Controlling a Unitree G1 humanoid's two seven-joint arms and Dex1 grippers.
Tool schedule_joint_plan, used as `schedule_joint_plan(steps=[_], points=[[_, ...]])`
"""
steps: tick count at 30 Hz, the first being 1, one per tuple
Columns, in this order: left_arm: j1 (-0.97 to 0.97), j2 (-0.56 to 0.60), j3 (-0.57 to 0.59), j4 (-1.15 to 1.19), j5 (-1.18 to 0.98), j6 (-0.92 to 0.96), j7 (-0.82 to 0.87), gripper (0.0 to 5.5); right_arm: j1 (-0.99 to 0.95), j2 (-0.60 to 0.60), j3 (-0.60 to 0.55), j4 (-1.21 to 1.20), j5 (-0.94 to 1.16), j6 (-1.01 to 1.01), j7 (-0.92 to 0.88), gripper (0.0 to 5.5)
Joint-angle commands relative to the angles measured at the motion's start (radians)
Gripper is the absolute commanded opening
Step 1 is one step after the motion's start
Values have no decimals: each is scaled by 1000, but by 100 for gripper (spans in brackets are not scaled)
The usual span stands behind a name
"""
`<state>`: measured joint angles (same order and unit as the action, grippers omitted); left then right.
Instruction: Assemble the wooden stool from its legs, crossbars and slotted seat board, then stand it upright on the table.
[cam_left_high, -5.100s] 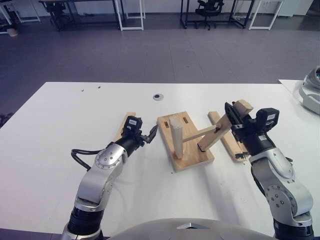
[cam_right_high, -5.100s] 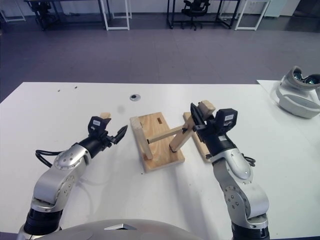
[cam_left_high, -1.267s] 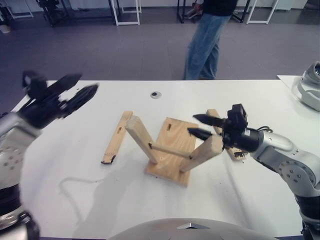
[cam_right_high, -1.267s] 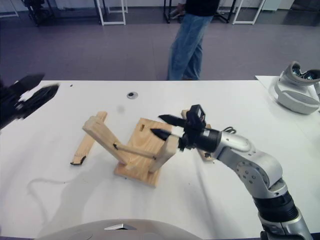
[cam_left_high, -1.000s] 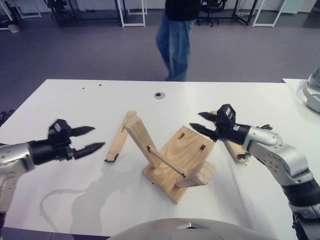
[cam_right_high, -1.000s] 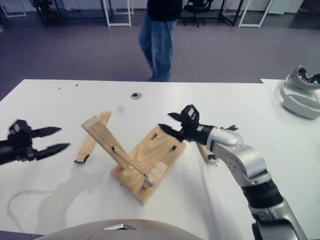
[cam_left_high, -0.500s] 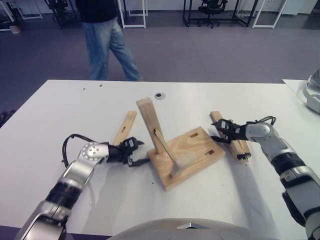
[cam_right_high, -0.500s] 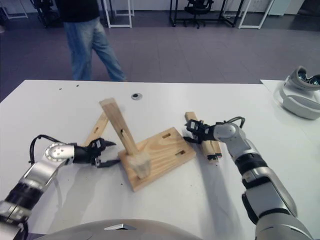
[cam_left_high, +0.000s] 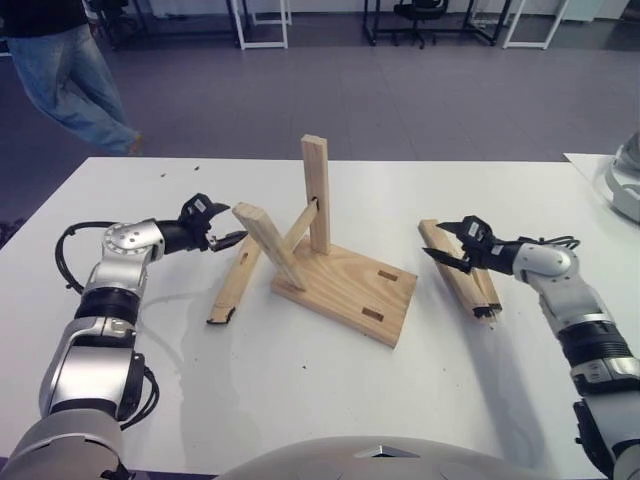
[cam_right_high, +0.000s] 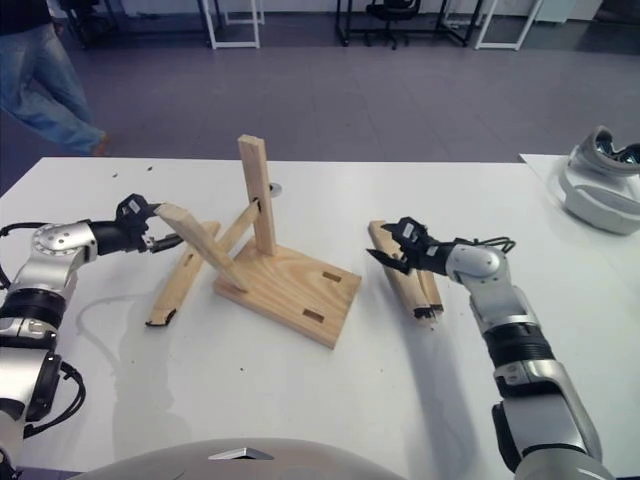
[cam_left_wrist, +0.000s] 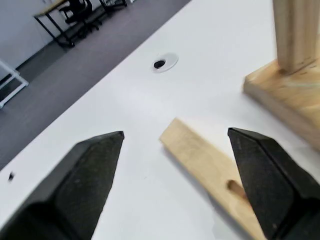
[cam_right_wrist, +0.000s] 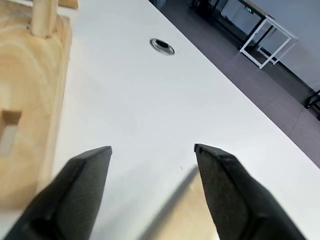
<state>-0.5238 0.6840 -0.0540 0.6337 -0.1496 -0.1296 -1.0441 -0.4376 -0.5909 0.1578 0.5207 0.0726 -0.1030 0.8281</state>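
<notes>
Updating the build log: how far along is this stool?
Done: one leg stands upright in the seat board, linked by a crossbar to a second, leaning leg. In hand: nothing; the left gripper is open at the leaning leg's top, the right gripper open over loose pieces. Left: two loose legs and a loose crossbar, two empty slots, seating the rest, standing it up.

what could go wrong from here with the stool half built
1. The tilted leg seems held by the seat board and the crossbar. A push from the open left gripper could lever the upright leg out of the seat board.
2. The open right gripper sits at the end of the loose pieces and might shove them aside rather than grasp one.
</notes>
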Motion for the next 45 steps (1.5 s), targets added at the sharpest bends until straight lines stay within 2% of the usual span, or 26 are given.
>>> schedule_joint_plan(steps=[1,4,7,11,14,17,19,22,24,26,30,38,41,45], points=[[195,21,-115,-321,23,120,-91,385,-170,110,71,231,-140,-63,-113,311],[231,55,-176,-371,104,165,-104,385,-217,141,128,341,-226,-131,-123,311],[193,16,-203,-325,155,161,-64,385,-200,142,145,378,-253,-178,-96,311],[57,-156,-217,-141,209,78,105,385,-105,123,150,261,-200,-182,58,311],[-68,-283,-200,24,213,32,210,385,-66,129,144,180,-183,-149,73,311],[-156,-312,-180,186,234,-25,283,385,-14,123,115,85,-202,-95,-13,311],[-141,-290,-163,188,230,-59,286,385,46,109,19,-41,-175,-10,-132,311],[-36,-233,-103,43,183,-50,271,385,176,100,-203,-302,-25,178,-240,311],[76,-202,-49,-138,130,11,269,385,230,102,-339,-367,68,317,-303,311],[176,-190,-25,-313,96,73,271,385,277,96,-389,-350,93,417,-343,311],[264,-210,-9,-550,43,215,307,385,337,121,-396,-342,122,533,-362,311],[320,-210,-45,-666,58,315,335,385,402,131,-351,-399,128,673,-371,311],[335,-215,-48,-737,35,357,336,385,418,135,-356,-412,128,727,-397,256],[315,-294,21,-897,-145,493,372,385,452,145,-346,-420,120,732,-414,184]])
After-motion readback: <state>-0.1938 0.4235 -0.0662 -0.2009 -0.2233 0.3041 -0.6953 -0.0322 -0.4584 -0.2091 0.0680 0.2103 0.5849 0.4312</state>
